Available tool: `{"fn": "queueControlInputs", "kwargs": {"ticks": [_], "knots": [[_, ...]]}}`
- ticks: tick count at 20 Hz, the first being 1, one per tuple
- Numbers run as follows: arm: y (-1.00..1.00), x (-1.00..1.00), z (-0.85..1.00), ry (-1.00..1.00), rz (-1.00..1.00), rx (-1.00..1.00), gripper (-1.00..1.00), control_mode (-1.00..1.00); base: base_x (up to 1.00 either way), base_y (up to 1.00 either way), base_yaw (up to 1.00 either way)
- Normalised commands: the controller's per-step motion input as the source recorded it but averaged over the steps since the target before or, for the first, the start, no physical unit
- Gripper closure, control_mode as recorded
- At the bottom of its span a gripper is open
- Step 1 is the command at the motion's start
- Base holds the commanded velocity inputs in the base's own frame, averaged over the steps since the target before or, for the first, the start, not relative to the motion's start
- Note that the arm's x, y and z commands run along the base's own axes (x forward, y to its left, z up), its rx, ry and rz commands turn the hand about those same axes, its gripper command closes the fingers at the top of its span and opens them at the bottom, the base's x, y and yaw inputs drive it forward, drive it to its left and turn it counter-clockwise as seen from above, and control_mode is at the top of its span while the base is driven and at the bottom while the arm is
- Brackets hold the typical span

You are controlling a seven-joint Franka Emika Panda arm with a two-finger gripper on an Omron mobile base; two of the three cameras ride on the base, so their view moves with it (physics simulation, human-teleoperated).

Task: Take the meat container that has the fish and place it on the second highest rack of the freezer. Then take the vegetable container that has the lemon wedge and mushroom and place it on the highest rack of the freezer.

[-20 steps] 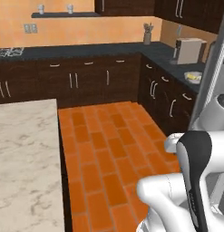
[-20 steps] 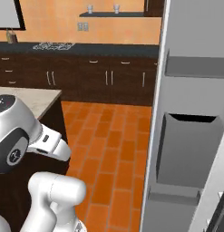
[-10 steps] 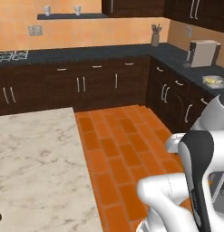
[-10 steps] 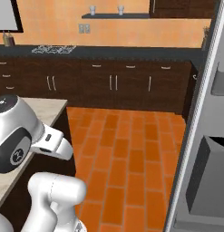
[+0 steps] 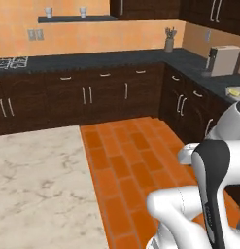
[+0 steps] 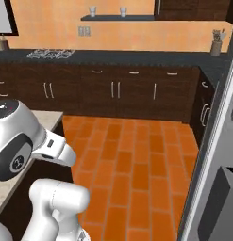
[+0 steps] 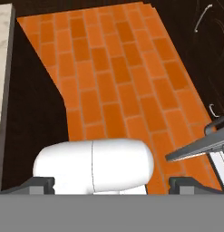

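My gripper (image 7: 114, 183) points down at the orange brick floor (image 7: 118, 81) in the hand view. Its two dark fingertips (image 7: 43, 182) stand far apart, so it is open with nothing held between them. The grey edge of the freezer's open door (image 6: 210, 150) runs down the right side of the right base view, with a dark door bin (image 6: 220, 202) below it. The same grey door edge (image 7: 199, 147) crosses the right of the hand view. The white arm (image 5: 209, 194) is folded low in front of the base.
A marble island counter (image 5: 39, 185) fills the lower left of the left base view. Dark cabinets (image 5: 92, 92) line the back wall, with a stove (image 5: 9, 62). A utensil holder (image 5: 169, 44) and an appliance (image 5: 223, 59) stand on the right counter.
The base has rolled forward, so the back counter looks nearer in both base views. The freezer has slid toward the right edge and more of the island shows. The arm's pose is unchanged.
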Motion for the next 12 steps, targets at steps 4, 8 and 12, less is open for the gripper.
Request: {"fn": "queueControlInputs", "kwargs": {"ticks": [4, 8, 12], "knots": [[0.0, 0.0, 0.0, 0.0, 0.0, 0.0, -1.0, 1.0, 1.0, -0.11, -0.01], [0.0, 0.0, 0.0, 0.0, 0.0, 0.0, -1.0, 1.0, 1.0, 0.05, -0.07], [0.0, 0.0, 0.0, 0.0, 0.0, 0.0, -1.0, 1.0, 1.0, 0.0, -0.14]]}}
